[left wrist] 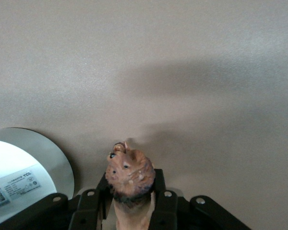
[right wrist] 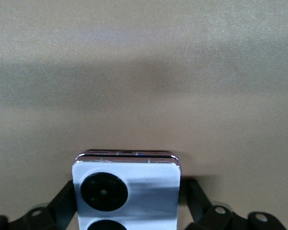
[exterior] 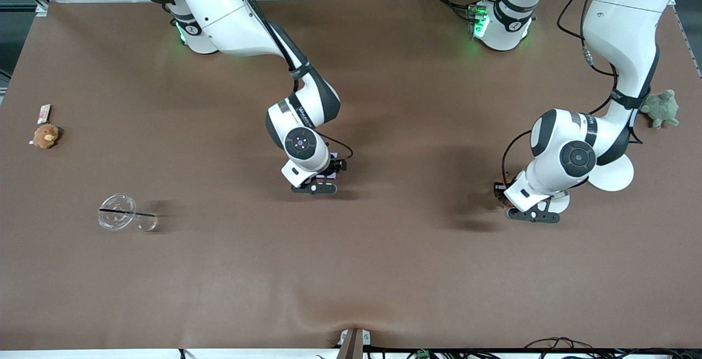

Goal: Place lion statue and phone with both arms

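The left gripper (left wrist: 129,211) clamps its fingers on the lion statue (left wrist: 129,175); the right gripper (right wrist: 127,211) is open around the phone (right wrist: 126,191), both low over open brown tabletop (exterior: 384,266).

My front view is evenly bright from overhead, and the brown tabletop (exterior: 351,271) carries soft dark shadows beneath both arms. Green status lights glow at the two bases (a faint tint spills onto the cloth). On the left wrist view the lion statue (left wrist: 129,175) is slightly soft, with a broad shadow above it. On the right wrist view the phone (right wrist: 126,191) glares white.
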{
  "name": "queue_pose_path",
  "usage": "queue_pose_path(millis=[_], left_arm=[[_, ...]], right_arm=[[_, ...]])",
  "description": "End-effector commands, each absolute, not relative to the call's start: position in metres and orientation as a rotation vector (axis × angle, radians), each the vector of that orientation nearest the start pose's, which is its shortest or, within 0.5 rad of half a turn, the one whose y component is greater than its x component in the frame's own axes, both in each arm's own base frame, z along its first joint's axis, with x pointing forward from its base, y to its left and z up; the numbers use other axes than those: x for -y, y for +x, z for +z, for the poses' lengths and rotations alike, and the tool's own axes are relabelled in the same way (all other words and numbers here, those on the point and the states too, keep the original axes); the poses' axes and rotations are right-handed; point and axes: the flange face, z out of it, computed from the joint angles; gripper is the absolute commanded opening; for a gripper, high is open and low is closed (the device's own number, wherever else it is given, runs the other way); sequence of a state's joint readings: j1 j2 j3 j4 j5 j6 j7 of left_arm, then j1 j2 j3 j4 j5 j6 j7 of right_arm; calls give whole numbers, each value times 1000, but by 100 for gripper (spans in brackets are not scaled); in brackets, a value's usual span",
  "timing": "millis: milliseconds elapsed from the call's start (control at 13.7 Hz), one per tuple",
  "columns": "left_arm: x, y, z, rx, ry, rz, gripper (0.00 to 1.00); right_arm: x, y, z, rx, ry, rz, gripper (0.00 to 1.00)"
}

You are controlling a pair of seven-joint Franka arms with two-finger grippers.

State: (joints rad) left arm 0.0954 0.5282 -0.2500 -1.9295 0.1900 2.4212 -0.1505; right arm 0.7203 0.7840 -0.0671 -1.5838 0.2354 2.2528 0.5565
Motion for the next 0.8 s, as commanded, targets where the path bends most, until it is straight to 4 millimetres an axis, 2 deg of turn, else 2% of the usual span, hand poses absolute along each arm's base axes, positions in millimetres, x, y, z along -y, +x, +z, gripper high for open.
queue_pose_path(millis=[0, 73, 146, 219, 292, 365, 438, 510, 583, 729], left_arm=[[83, 613, 217, -182, -3121, 6, 0], [82, 613, 217, -182, -3119, 9, 0], [82, 612, 215, -198, -3109, 13, 0], [82, 611, 214, -238, -3080, 13, 0], [79, 610, 213, -248, -3060, 9, 0], [79, 610, 212, -248, -3055, 9, 0], [79, 610, 212, -245, -3056, 9, 0], [79, 610, 212, -245, -3056, 11, 0], [79, 609, 209, -248, -3057, 18, 0], [79, 609, 204, -248, -3059, 25, 0]], right_arm=[[-429, 531, 158, -53, -3085, 247, 52], [-430, 531, 159, -53, -3084, 245, 42], [-428, 534, 161, -61, -3082, 244, 39], [-423, 537, 165, -75, -3082, 248, 39], [-417, 544, 177, -94, -3077, 240, 39], [-401, 556, 192, -128, -3074, 261, 39], [-379, 572, 207, -172, -3072, 274, 39], [-354, 590, 231, -214, -3056, 257, 39], [-330, 606, 247, -195, -3042, 233, 39], [-280, 636, 264, -144, -3031, 218, 39]])
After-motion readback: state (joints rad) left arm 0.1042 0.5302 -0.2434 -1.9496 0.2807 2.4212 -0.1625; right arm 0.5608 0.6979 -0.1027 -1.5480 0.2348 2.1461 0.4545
